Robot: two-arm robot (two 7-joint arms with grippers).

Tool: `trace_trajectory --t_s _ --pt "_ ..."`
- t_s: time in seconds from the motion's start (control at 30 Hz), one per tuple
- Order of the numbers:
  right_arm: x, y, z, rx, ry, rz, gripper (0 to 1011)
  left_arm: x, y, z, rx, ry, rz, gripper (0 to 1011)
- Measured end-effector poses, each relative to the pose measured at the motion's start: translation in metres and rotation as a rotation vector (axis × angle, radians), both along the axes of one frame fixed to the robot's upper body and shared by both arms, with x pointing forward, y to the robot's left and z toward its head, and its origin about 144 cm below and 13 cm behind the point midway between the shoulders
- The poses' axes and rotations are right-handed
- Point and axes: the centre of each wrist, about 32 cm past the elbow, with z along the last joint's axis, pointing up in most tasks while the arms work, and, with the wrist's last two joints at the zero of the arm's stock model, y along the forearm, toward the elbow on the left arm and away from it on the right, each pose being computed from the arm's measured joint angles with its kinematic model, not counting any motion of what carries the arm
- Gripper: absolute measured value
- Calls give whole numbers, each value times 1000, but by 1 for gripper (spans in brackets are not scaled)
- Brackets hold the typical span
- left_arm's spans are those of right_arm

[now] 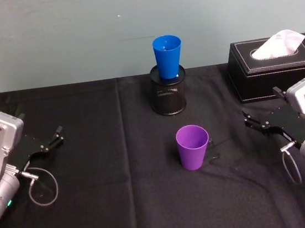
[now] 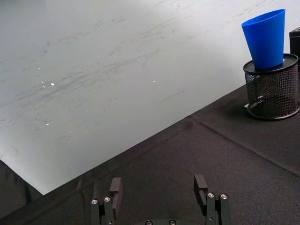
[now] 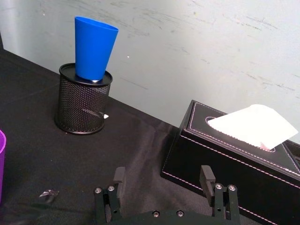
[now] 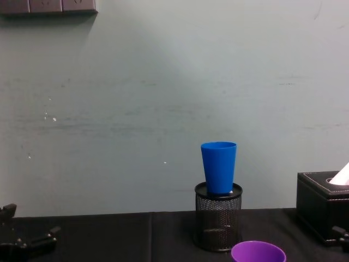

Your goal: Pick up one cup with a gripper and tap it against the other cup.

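The purple cup (image 1: 193, 147) stands upright and alone on the black cloth at the table's middle; its rim shows in the chest view (image 4: 258, 253) and an edge in the right wrist view (image 3: 1, 159). Behind it the blue cup (image 1: 167, 55) (image 2: 266, 37) (image 3: 93, 47) (image 4: 218, 166) sits upright on the closed top of an upturned black mesh pen holder (image 1: 168, 95). My left gripper (image 1: 41, 123) (image 2: 158, 187) rests open at the far left, well away from both cups. Over at the right, my right gripper (image 1: 261, 104) (image 3: 162, 176) is open and holds nothing, a short way from the purple cup.
A black tissue box (image 1: 275, 68) (image 3: 234, 164) with a white tissue stands at the back right, just behind the right gripper. The pale wall runs close behind the holder (image 4: 218, 221). A small scrap (image 3: 47, 193) lies on the cloth near the purple cup.
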Motion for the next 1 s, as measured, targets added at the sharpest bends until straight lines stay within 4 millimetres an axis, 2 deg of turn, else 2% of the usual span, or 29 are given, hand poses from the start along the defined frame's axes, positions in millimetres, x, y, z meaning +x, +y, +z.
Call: trace_trajectory --t_s 1.0 --pt "0 0 0 0 0 0 1000 0 0 0 0 0 0 1000"
